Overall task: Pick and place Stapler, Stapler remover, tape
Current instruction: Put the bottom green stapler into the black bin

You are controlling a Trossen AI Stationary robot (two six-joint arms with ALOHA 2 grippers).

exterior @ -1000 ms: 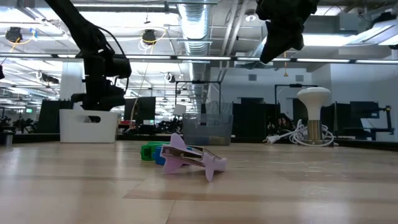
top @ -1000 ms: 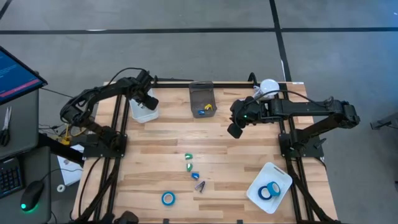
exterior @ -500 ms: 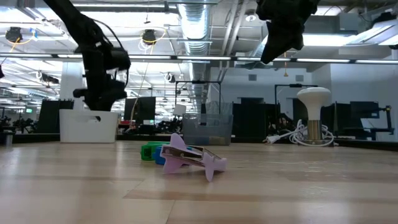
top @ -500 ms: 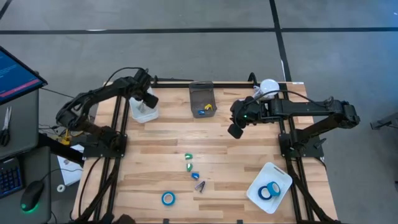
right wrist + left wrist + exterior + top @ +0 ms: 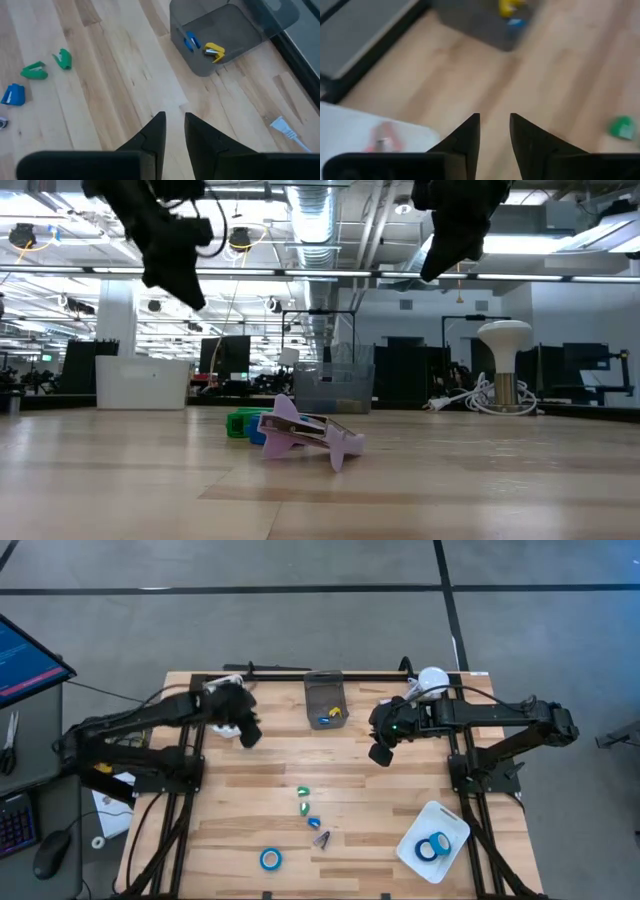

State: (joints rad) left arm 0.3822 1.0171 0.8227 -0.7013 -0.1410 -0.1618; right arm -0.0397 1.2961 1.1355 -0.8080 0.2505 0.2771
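Three blue tape rolls: one [image 5: 270, 859] lies alone on the wooden surface [image 5: 260, 790]; two [image 5: 434, 847] lie inside the white tray [image 5: 455, 823]. Left fingers [image 5: 470, 135] and right fingers [image 5: 157, 131] hover narrowly parted, empty, well apart from all tape.

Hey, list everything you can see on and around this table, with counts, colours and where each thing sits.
tape roll on the table: one, blue, near front edge, left of centre
tape rolls in the white tray: two, blue, front right corner
white tray: one, front right corner
small green items: two, table centre
small blue item: one, just in front of the green ones
pinkish stapler remover: one, centre front
grey bin: one, back centre, holding a yellow and a blue item
white bin: one, back left, under the left arm
white lamp-like object: one, back right
left gripper: raised beside the white bin, empty
right gripper: raised right of the grey bin, empty
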